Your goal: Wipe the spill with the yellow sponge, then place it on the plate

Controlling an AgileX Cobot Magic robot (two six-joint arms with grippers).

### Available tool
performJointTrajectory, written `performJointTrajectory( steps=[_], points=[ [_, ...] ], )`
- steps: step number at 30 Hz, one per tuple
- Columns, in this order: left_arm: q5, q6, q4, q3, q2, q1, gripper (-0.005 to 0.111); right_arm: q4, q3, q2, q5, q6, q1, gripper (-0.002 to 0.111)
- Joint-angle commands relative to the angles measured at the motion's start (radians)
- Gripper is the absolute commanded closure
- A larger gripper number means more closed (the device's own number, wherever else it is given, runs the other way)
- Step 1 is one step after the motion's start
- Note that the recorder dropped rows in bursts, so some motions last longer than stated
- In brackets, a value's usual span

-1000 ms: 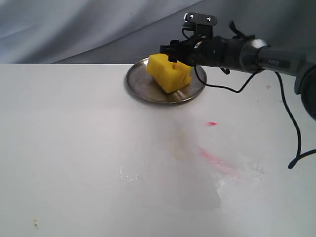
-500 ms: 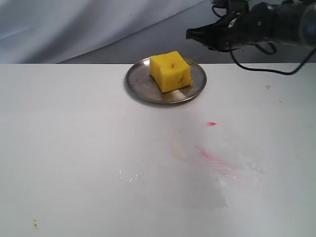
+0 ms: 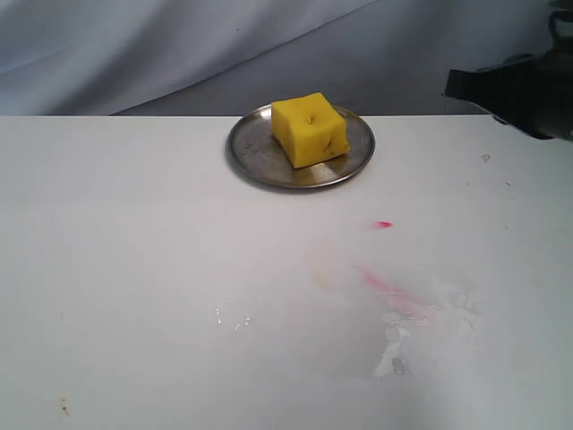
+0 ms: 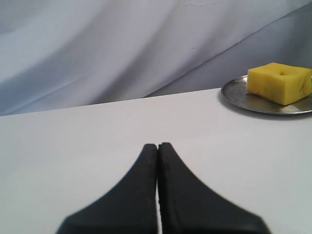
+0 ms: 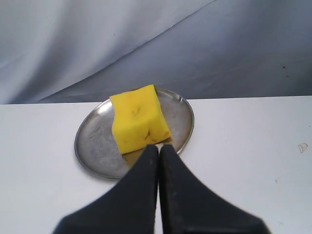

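The yellow sponge (image 3: 309, 130) sits flat on the silver plate (image 3: 255, 157) at the back of the white table, with nothing touching it. A faint pale beige trace of the spill (image 3: 324, 269) shows in front of the plate. My right gripper (image 3: 450, 85) hangs at the right edge of the exterior view, well clear of the plate. In the right wrist view this gripper (image 5: 159, 146) is shut and empty, pointing at the sponge (image 5: 138, 119) and plate (image 5: 95, 141). My left gripper (image 4: 157, 145) is shut and empty over bare table, with the sponge (image 4: 280, 82) and plate (image 4: 239, 95) far off.
Thin red streaks (image 3: 389, 288) and a red dot (image 3: 383, 224) mark the table right of the beige trace. A wet smear (image 3: 394, 354) and small droplets (image 3: 235, 321) lie nearer the front. Grey cloth (image 3: 134, 54) hangs behind the table.
My right gripper let go of the sponge on the plate and drew back to the right. The sponge settled flat from its tilt.
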Motion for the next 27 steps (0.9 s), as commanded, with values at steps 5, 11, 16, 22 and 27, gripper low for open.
performJointTrajectory(
  steps=[5,11,16,22,27],
  points=[
    [-0.005,-0.008,0.001,-0.003,-0.003,0.001,0.107,0.007,0.201,-0.242,0.001,-0.007,0.0,0.108],
    [-0.005,-0.008,0.001,-0.003,-0.003,0.001,0.107,0.007,0.343,-0.361,-0.046,-0.007,-0.005,0.108],
    [-0.005,-0.008,0.001,-0.003,-0.003,0.001,0.107,0.007,0.477,-0.491,-0.136,0.009,-0.078,0.108],
    [-0.005,-0.008,0.001,-0.003,-0.003,0.001,0.107,-0.046,0.6,-0.669,-0.146,0.011,-0.192,0.108],
    [-0.005,-0.008,0.001,-0.003,-0.003,0.001,0.107,-0.117,0.676,-0.741,-0.14,0.006,-0.238,0.108]
  ],
)
